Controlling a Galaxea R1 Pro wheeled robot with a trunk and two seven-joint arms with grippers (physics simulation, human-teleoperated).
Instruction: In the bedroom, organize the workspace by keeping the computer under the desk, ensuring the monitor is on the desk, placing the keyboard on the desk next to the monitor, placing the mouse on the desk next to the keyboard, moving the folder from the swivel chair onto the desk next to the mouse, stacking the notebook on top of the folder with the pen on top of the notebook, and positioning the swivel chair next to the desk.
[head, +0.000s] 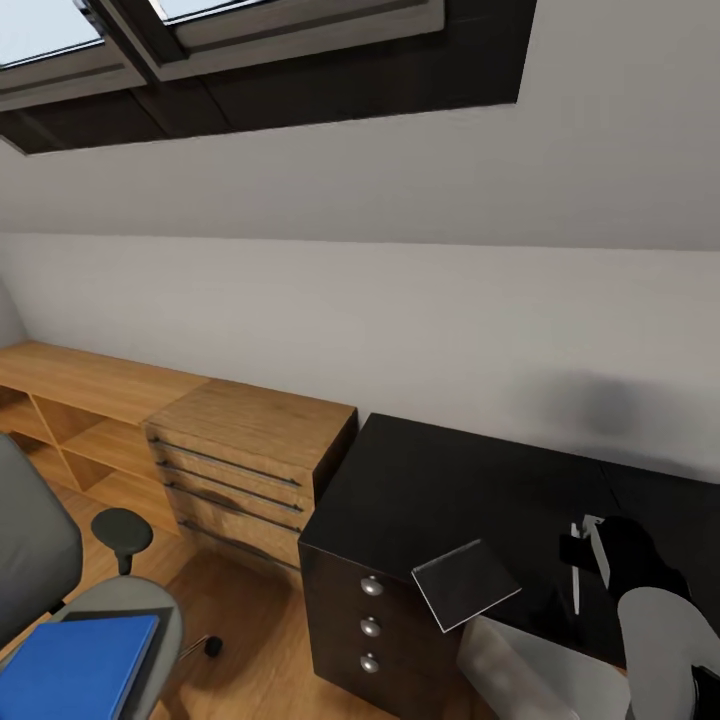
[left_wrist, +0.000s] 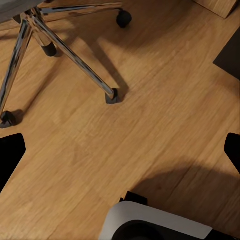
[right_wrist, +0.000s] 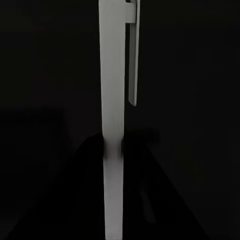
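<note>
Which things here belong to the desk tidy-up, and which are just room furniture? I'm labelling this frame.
Part of the job:
- desk
- notebook, on the desk's front edge
- pen, at the right gripper
- folder, on the swivel chair

Just there:
- wooden drawer chest
- low wooden shelf
- skylights

the head view looks down from above the desk (head: 450, 490) corner, facing the grey wall. the left wrist view faces straight down, fairly near the floor beside the swivel chair (left_wrist: 60, 45) base. the right wrist view sits very close to the pen (right_wrist: 114, 125), probably above the desk; the head view shares it.
</note>
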